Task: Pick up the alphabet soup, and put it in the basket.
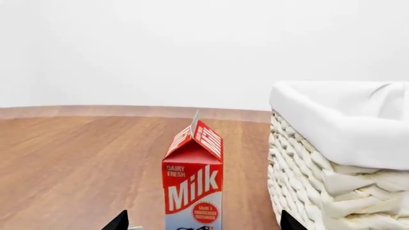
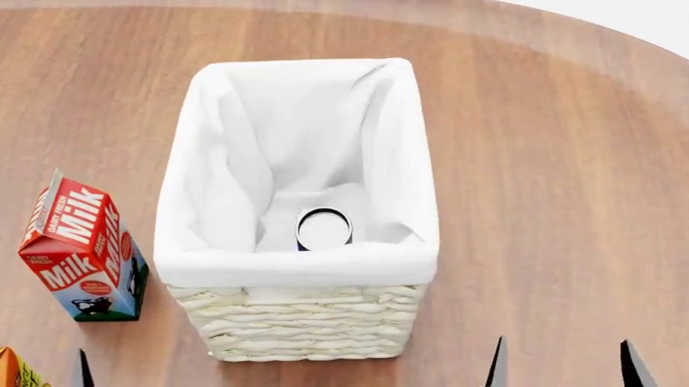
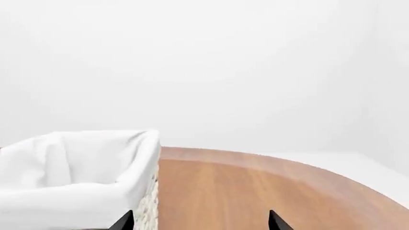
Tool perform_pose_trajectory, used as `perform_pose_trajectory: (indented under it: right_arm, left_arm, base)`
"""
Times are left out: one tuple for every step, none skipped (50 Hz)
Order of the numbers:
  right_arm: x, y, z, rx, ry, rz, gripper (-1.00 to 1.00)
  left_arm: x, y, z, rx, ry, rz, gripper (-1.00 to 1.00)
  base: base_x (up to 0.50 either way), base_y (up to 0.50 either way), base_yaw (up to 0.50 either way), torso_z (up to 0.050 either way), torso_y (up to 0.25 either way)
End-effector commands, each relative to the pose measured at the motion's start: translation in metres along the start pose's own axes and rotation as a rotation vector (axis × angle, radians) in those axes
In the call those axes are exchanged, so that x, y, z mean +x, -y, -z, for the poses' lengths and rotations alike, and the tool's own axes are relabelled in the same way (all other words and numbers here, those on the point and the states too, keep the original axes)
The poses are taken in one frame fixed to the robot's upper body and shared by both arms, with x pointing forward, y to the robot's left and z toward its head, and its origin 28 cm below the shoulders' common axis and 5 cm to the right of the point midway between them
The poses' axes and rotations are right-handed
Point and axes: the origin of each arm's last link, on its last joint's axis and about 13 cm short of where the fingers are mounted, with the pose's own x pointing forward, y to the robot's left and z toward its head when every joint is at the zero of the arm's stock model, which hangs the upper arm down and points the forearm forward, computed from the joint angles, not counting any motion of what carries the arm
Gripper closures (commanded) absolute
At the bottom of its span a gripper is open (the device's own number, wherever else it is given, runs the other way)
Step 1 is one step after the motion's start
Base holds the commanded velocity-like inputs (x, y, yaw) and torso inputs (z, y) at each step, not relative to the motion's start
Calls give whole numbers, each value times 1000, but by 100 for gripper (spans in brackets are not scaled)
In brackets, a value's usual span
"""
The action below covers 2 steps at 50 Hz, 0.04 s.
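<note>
At far left an orange carton (image 2: 13, 371) pokes in; the left gripper (image 1: 203, 221) hangs wide open and empty by the milk carton (image 2: 84, 250); the soup (image 2: 324, 229) stands upright inside the basket (image 2: 306, 322); the right gripper (image 2: 562, 364) is spread wide, empty, over the table (image 2: 538, 161).

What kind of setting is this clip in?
Probably a simulated tabletop grocery-packing setup: a round wooden table against blank white walls, holding a lined wicker basket with a can inside, and a milk carton beside it.
</note>
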Motion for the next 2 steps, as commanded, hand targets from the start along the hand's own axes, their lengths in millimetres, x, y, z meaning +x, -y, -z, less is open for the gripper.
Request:
perform_pose_trajectory:
  right_arm:
    - [-18,6,14,18,26,47,-100]
    - [-19,7,14,15,44,57,-100]
  left_arm:
    - [-4,1,-4,6,47,16,-100]
    - [-4,1,-4,10,55,20,-100]
  base:
    - [0,0,0,0,0]
    - [0,0,0,0,0]
